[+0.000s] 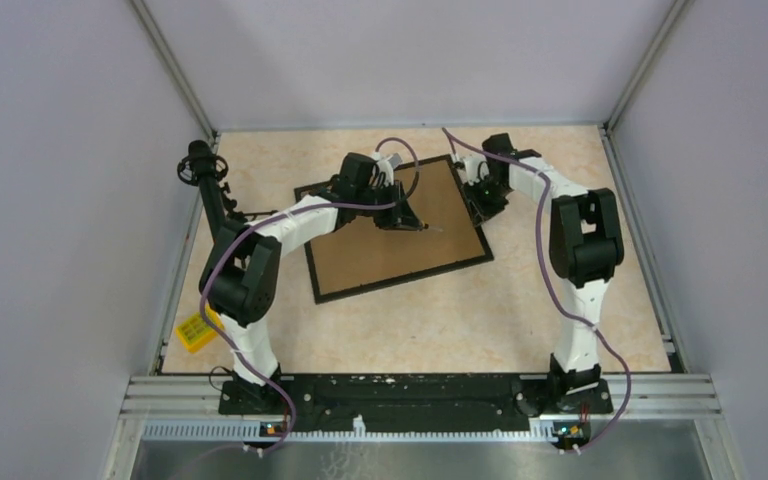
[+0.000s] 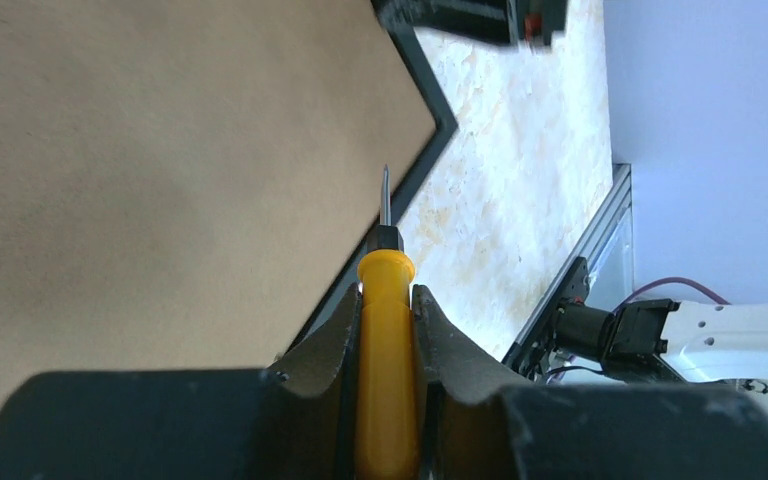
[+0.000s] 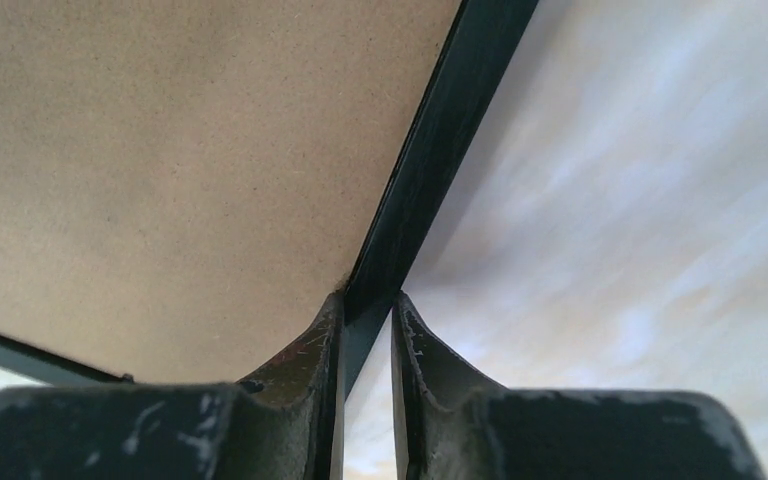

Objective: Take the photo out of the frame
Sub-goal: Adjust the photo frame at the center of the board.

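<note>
The frame lies face down on the table, its brown fibreboard back up and its thin black border around it. The photo is hidden under the back. My left gripper is over the frame's far middle, shut on a yellow-handled screwdriver. Its thin metal tip points at the frame's right edge near the corner. My right gripper is at the frame's right edge. In the right wrist view its fingers stand narrowly apart with the black border between the tips, beside the brown back.
A yellow flat object lies at the table's near left. A black stand with a round head rises at the far left. Walls and aluminium rails enclose the table. The right arm shows in the left wrist view.
</note>
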Controlling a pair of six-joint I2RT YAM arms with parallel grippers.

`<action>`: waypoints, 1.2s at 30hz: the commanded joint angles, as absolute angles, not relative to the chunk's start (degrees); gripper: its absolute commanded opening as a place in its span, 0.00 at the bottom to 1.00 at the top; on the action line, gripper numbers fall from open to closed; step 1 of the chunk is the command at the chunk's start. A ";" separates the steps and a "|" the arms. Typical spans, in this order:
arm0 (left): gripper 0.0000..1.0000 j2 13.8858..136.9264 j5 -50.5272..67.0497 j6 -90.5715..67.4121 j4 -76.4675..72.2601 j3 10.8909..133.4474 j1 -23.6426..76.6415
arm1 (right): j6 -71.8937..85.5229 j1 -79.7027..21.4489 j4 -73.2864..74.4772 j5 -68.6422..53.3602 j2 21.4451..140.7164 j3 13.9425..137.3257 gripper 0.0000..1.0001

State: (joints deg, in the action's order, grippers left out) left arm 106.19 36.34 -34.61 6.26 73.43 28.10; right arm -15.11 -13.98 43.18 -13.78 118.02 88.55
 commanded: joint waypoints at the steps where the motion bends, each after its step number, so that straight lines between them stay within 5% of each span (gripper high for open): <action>1: 0.00 101.76 35.77 -31.18 6.36 73.06 27.77 | -36.75 -14.28 37.56 -8.54 125.85 98.32 0.12; 5: 0.00 100.97 35.63 -30.01 7.12 73.00 27.75 | -38.82 -14.55 40.59 -7.79 131.62 115.72 0.25; 9: 0.00 99.98 34.79 -28.77 7.59 73.10 27.69 | -33.16 -14.50 44.10 -8.92 132.16 127.87 0.49; 16: 0.00 98.53 33.93 -28.21 6.47 72.08 27.61 | -11.64 -14.41 32.99 -6.47 109.43 103.86 0.70; 27: 0.00 96.93 34.64 -30.14 4.89 70.46 27.59 | 13.93 -11.32 32.67 -6.31 100.17 77.70 0.69; 36: 0.00 95.93 34.25 -29.62 4.85 69.99 27.41 | 17.33 -11.16 27.07 -7.61 106.50 75.29 0.67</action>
State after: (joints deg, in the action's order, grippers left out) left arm 99.13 34.44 -30.06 7.53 70.59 27.79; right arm 13.74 -11.11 32.05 -5.93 105.30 74.22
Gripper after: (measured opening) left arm 0.227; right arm 0.673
